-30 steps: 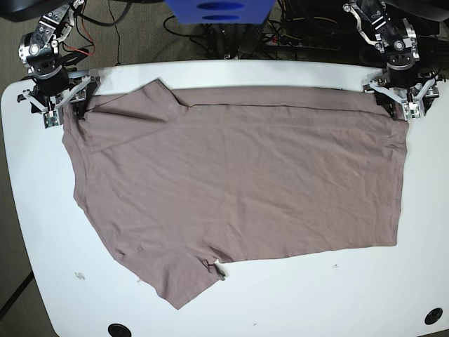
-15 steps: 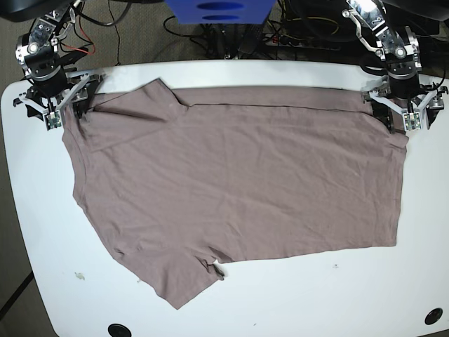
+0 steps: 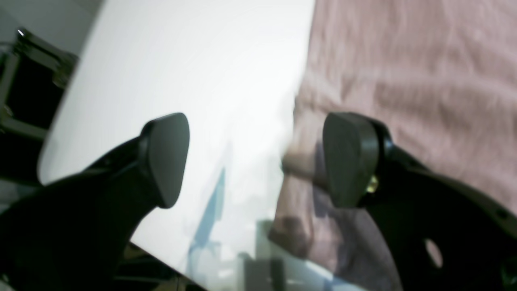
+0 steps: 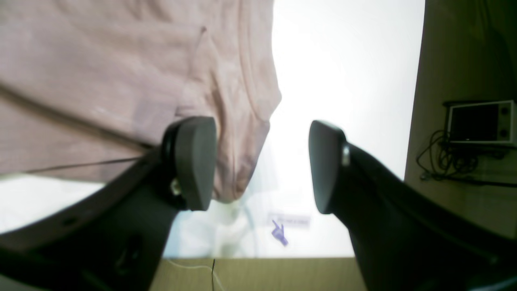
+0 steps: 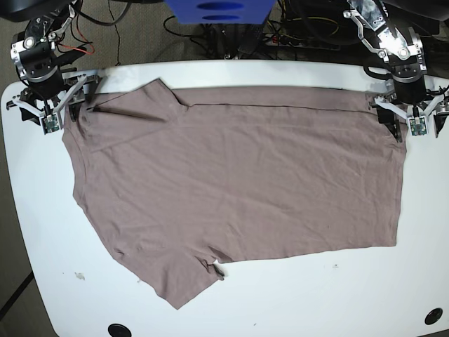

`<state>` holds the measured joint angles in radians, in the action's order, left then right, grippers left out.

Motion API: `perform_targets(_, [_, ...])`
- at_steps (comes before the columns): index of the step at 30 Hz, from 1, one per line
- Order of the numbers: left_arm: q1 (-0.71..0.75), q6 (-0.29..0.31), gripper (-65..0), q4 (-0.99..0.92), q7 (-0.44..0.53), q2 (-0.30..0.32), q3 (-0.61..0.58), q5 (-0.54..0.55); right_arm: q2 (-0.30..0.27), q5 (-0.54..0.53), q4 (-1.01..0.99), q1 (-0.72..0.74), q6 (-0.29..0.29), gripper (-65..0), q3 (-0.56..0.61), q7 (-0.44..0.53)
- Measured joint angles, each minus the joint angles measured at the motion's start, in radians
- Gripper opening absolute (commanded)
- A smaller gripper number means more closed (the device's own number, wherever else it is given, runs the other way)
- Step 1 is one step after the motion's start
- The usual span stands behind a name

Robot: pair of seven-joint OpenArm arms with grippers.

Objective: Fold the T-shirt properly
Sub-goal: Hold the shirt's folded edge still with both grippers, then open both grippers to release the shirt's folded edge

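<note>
In the base view, your T-shirt (image 5: 245, 175) lies spread over the middle of the white table (image 5: 337, 295), with your right gripper (image 5: 62, 114) at its ten o'clock corner and your left gripper (image 5: 419, 119) at its two o'clock corner. In the left wrist view, your fingers stand apart, released, and the cloth is at three o'clock, by one finger. In the right wrist view, your fingers are also released, and the cloth lies toward nine o'clock, beside one finger.
</note>
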<state>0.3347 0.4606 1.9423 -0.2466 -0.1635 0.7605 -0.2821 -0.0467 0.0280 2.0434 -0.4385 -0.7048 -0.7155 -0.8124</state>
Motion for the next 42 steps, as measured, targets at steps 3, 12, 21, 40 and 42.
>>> perform_targets(3, [-0.016, 0.000, -15.4, 0.010, -0.001, 0.000, 0.000, 0.000, 0.000, 0.006, 0.000, 0.000, 0.000, -30.4, 0.000, -0.027])
perform_targets(12, [-0.101, -0.001, -15.6, 0.010, -0.001, 0.000, 0.000, -0.055, 0.002, 0.001, 0.013, 0.077, 0.000, -30.4, 0.005, -0.101])
perform_targets(21, [-0.156, 0.000, -15.4, 0.010, -0.002, -0.001, -0.001, -0.073, 0.000, 0.004, 0.016, 0.151, 0.003, -30.4, 0.036, -0.195])
perform_targets(40, [-0.190, 0.006, -15.4, -0.015, -0.004, 0.000, -0.063, -0.101, 0.000, 0.003, 0.017, 0.153, 0.004, -30.4, 0.055, -0.206])
perform_targets(42, [-0.190, 0.007, -15.4, -0.016, 0.000, -0.003, -0.069, -0.105, 0.000, 0.003, 0.019, 0.153, 0.003, -30.4, 0.055, -0.206])
